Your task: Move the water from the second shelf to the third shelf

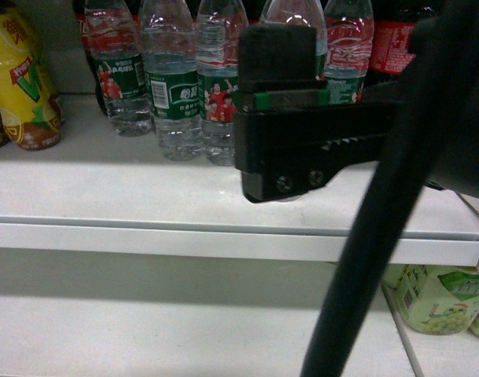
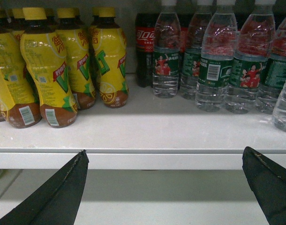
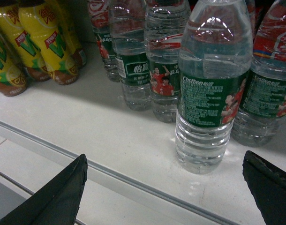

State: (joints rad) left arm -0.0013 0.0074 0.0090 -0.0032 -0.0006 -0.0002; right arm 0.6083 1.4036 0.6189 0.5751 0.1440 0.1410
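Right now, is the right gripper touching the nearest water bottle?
Apart. The right wrist view shows the right gripper open, both fingertips at the bottom corners, with bare shelf between them and the water bottle.

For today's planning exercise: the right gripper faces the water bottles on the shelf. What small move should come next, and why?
Probably ease the right gripper forward around the nearest water bottle. Its fingers are spread wide and hold nothing, and that bottle stands upright at the front of the row, roughly between them.
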